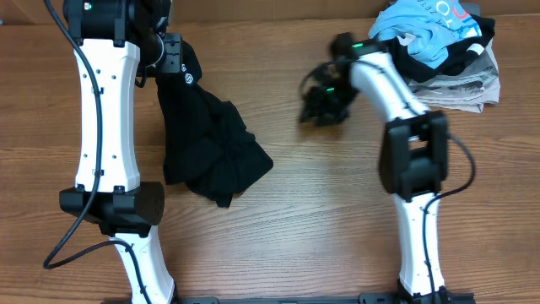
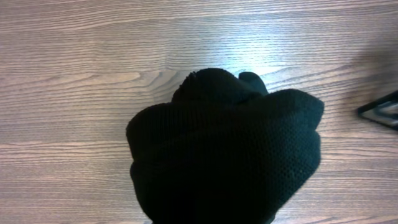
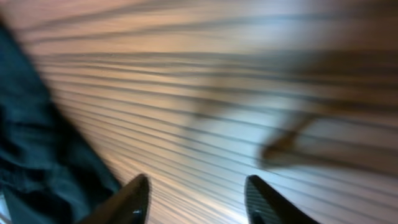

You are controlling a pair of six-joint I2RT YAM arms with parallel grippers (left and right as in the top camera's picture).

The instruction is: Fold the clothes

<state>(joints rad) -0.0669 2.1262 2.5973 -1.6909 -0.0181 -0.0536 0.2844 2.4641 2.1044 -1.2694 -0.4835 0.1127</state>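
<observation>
Bare table (image 1: 321,211) lies open in the middle and near side. The black garment (image 1: 211,156) blocks the left, the heaped laundry (image 1: 443,46) the far right corner.

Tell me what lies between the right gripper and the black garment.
Nothing but bare wooden table between the right gripper and black garment, seen in the overhead view.

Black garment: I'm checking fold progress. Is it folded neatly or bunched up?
Bunched, not folded. The black garment hangs in a crumpled, uneven bunch from the left gripper, with wrinkled layers and no straight edges.
</observation>
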